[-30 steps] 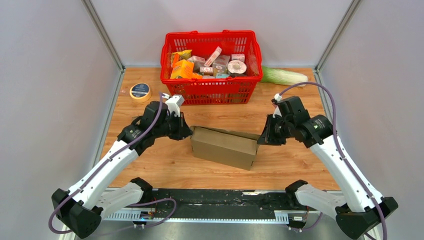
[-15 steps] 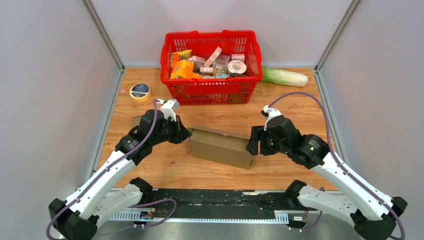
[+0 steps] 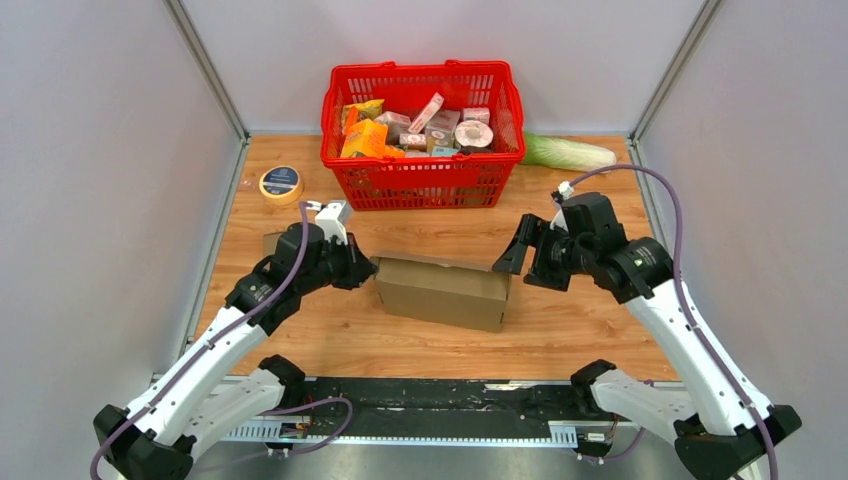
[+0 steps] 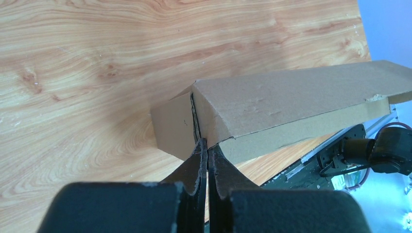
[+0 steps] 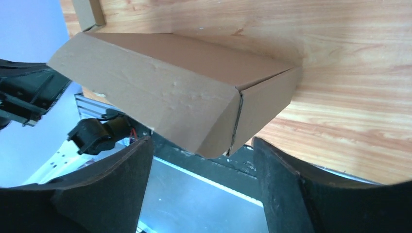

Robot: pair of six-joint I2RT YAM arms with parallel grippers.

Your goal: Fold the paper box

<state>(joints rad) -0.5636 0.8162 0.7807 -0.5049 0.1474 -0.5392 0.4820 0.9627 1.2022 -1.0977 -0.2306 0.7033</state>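
The paper box is a brown cardboard carton lying on the wooden table, long side toward me. My left gripper is shut, its tips pressed at the seam on the box's left end. In the left wrist view the gripper shows nothing between its fingers. My right gripper stands open just off the box's right end. The right wrist view has the gripper spread wide, with the box's end corner just ahead of the gap, untouched.
A red basket full of groceries stands at the back centre. A tape roll lies at the back left and a pale green cabbage at the back right. A small cardboard scrap sits behind the left arm. Grey walls close both sides.
The right gripper went from shut to open, pushed in at the box's right end, then drew back to the right. The box and left gripper shifted slightly left.
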